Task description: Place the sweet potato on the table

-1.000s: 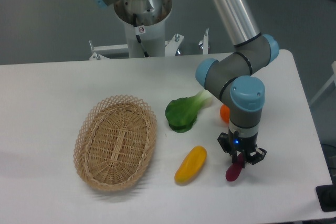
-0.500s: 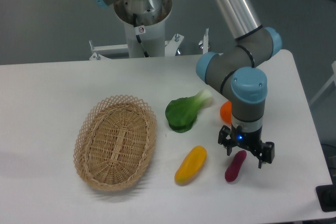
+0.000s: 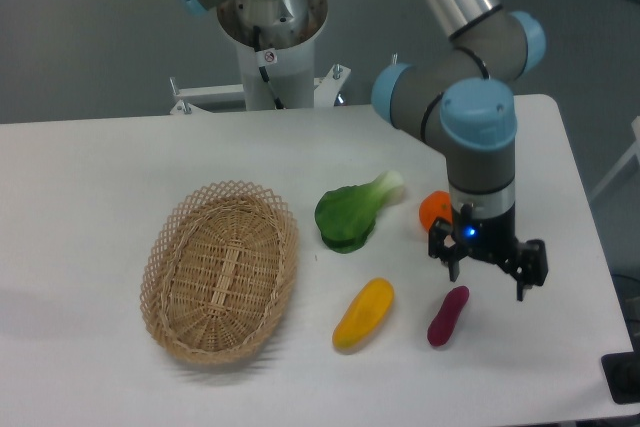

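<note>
Wicker basket (image 3: 220, 272) is sitting toward the counter's (image 3: 90, 177) left edge as we are looking rightward past a leafy green (image 3: 352, 212) and a yellow fruit (image 3: 364, 314). Nearer the right edge, the sweet potato (image 3: 448, 316) is lying free on the counter, our pincer (image 3: 488, 275) hanging open just above it, beside an orange (image 3: 434, 210).

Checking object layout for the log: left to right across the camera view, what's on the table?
Wicker basket → bok choy → yellow fruit → sweet potato, lying on the table below the open gripper. The orange is left out; the arm partly hides it.
</note>
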`<control>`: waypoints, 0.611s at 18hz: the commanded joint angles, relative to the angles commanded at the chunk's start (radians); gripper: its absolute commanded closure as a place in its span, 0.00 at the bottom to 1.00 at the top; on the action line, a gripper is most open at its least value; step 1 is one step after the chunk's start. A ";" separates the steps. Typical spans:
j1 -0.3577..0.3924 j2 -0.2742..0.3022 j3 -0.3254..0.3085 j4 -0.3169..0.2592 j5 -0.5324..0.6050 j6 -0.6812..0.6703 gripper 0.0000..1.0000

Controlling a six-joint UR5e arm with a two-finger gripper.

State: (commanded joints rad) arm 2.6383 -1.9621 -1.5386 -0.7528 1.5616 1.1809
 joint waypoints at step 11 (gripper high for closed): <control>0.144 0.140 -0.015 -0.335 0.000 0.405 0.00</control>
State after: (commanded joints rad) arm 2.7825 -1.8224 -1.5539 -1.0875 1.5616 1.5860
